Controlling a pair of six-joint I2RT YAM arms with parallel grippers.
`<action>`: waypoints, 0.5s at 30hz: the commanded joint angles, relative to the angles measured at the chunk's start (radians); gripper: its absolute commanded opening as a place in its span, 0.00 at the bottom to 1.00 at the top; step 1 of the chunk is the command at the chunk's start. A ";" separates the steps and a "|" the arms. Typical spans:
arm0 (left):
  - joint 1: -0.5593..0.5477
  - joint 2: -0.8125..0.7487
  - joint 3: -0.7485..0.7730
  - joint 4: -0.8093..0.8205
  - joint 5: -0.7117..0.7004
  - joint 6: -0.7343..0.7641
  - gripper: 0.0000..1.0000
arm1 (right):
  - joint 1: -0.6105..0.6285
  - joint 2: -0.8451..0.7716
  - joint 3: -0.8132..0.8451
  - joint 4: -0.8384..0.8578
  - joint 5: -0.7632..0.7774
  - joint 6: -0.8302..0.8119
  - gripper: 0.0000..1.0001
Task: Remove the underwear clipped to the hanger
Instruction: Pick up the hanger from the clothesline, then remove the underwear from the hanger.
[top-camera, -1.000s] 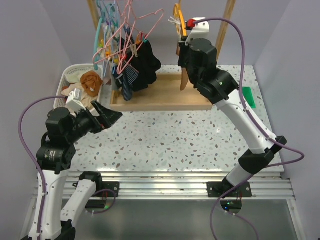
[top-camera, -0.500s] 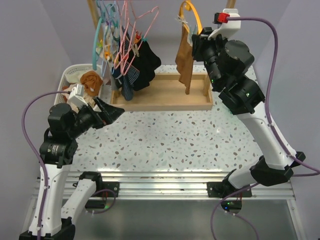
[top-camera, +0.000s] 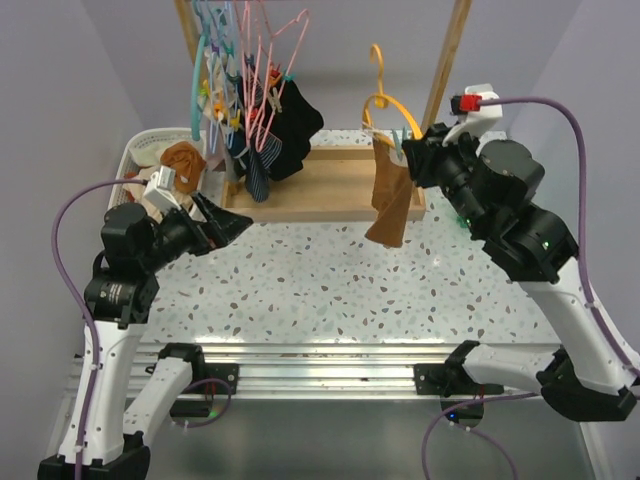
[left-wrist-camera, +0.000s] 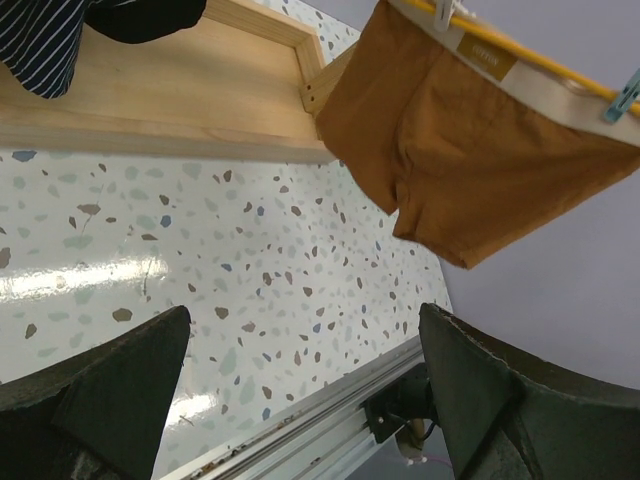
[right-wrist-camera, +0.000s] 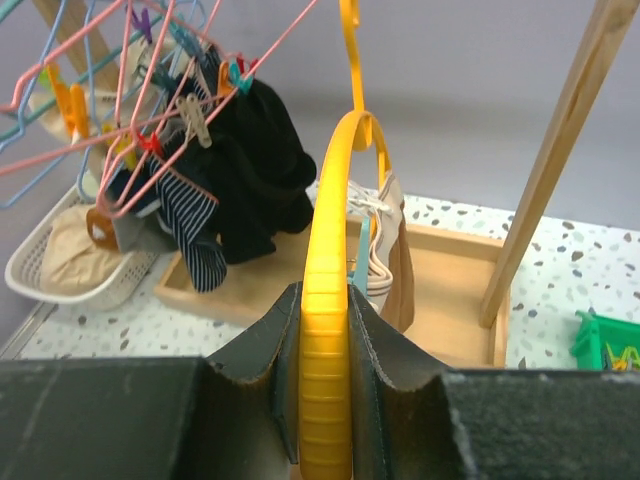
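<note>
Right hand (right-wrist-camera: 326, 330) clamped on yellow hanger (right-wrist-camera: 335, 180) (brown cloth (left-wrist-camera: 460, 150) clipped beneath); left hand (left-wrist-camera: 305, 320) spread wide.

The left arm rises steeply from its base at the near left, bends at the elbow and reaches right and slightly forward; its wrist is roughly level; the left end effector (top-camera: 232, 227) points toward the middle with its jaws spread wide and nothing between them, held in the air. The right arm climbs from its base at the near right, leaning back and inward; its wrist is turned to the left; the right end effector (top-camera: 412, 160) is raised, both fingers (right-wrist-camera: 262, 352) pressed against the arc of a yellow hanger (right-wrist-camera: 325, 300).
</note>
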 joint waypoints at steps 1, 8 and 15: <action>-0.007 0.015 0.024 0.073 0.047 0.034 1.00 | -0.002 -0.093 -0.057 -0.046 -0.071 0.048 0.00; -0.034 0.027 -0.003 0.111 0.141 0.020 1.00 | -0.002 -0.317 -0.312 -0.172 -0.172 0.211 0.00; -0.099 0.050 -0.098 0.142 0.233 0.005 1.00 | 0.000 -0.508 -0.519 -0.229 -0.356 0.421 0.00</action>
